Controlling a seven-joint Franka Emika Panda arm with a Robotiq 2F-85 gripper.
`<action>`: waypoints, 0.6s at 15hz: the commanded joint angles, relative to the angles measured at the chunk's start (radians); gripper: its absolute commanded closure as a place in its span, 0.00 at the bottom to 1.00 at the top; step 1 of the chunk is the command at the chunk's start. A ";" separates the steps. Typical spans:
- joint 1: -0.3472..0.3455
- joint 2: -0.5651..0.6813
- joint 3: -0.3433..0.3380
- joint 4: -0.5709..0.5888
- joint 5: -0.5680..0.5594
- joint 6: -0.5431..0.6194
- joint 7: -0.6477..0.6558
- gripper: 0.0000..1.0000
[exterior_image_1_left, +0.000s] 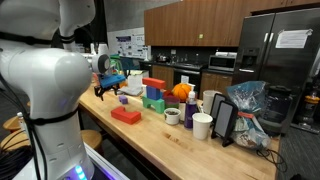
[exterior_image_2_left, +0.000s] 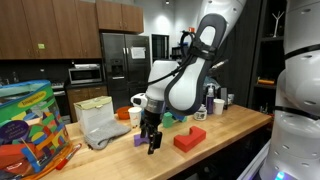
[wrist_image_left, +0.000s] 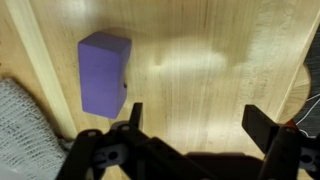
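My gripper (wrist_image_left: 195, 118) is open and empty, hovering just above the wooden countertop (wrist_image_left: 200, 60). A purple block (wrist_image_left: 104, 72) lies flat on the wood just outside one finger, not between the jaws. In both exterior views the gripper (exterior_image_2_left: 152, 141) (exterior_image_1_left: 108, 88) points down at the counter, with the purple block (exterior_image_2_left: 139, 140) right beside it. A red flat block (exterior_image_2_left: 189, 139) (exterior_image_1_left: 126, 115) lies on the counter a short way off. A grey knitted cloth (wrist_image_left: 22, 125) shows at the wrist view's edge.
A white bag (exterior_image_2_left: 100, 125) and a colourful toy box (exterior_image_2_left: 25, 130) stand close by. Green and red blocks (exterior_image_1_left: 152, 96), a mug (exterior_image_1_left: 172, 116), a white cup (exterior_image_1_left: 202, 125), a purple bottle (exterior_image_1_left: 189, 112) and a standing tablet (exterior_image_1_left: 224, 120) crowd the counter farther along.
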 joint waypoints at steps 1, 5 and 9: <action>-0.017 -0.032 0.019 -0.001 0.063 0.026 -0.043 0.00; -0.031 -0.065 -0.007 0.019 0.039 -0.003 -0.033 0.00; -0.057 -0.093 -0.067 0.036 -0.061 -0.053 0.011 0.00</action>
